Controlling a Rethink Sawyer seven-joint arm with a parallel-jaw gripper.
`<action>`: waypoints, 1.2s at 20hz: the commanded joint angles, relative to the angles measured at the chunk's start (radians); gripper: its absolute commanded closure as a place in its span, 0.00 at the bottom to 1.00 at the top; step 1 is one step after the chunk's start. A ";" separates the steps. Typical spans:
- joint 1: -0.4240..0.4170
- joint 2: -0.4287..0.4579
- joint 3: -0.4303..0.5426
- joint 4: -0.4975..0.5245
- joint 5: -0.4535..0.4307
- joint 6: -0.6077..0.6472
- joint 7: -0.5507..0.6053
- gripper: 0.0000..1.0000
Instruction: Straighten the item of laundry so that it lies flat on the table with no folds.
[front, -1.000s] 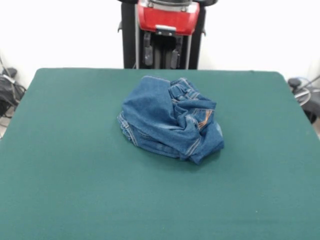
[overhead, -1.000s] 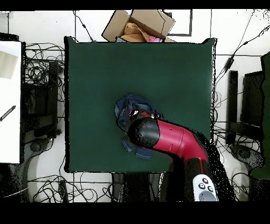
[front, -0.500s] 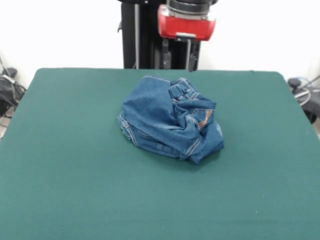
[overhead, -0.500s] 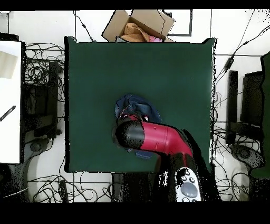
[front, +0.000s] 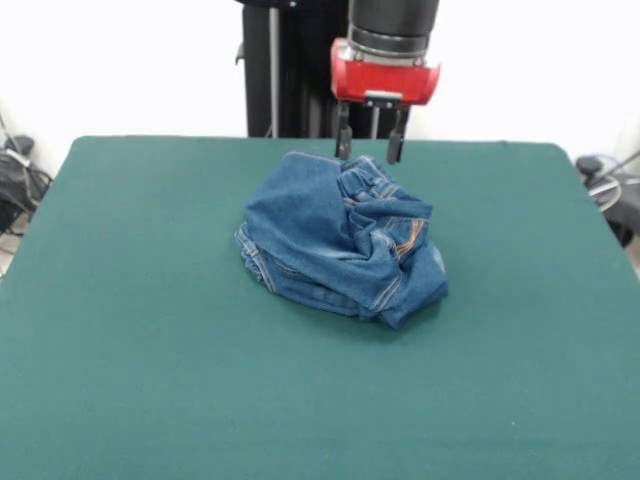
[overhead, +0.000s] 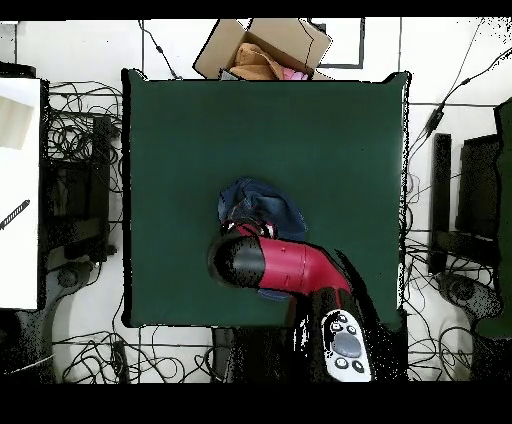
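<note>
The item of laundry (front: 341, 236), a pair of small blue denim jeans with orange stitching, lies crumpled in a folded heap near the middle of the green table (front: 150, 330). My gripper (front: 368, 156) hangs open just above the far edge of the heap, its two dark fingers (front: 343, 145) spread apart and holding nothing. In the overhead view the red arm covers the gripper and the near half of the jeans (overhead: 265, 205); only the heap's far part shows on the table (overhead: 330, 140).
An open cardboard box (overhead: 265, 48) with cloth in it stands off the table's far edge in the overhead view. Cables and equipment lie on the floor around all sides of the table.
The gripper has come down and shifted rightward in the front view, from high behind the jeans to just above their far edge. The jeans have not moved.
</note>
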 joint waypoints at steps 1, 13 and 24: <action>-0.048 0.066 0.128 0.095 -0.011 -0.075 0.130 0.00; -0.057 0.142 0.133 0.104 -0.025 -0.139 0.156 0.00; -0.063 0.226 0.136 0.125 -0.039 -0.259 0.172 0.00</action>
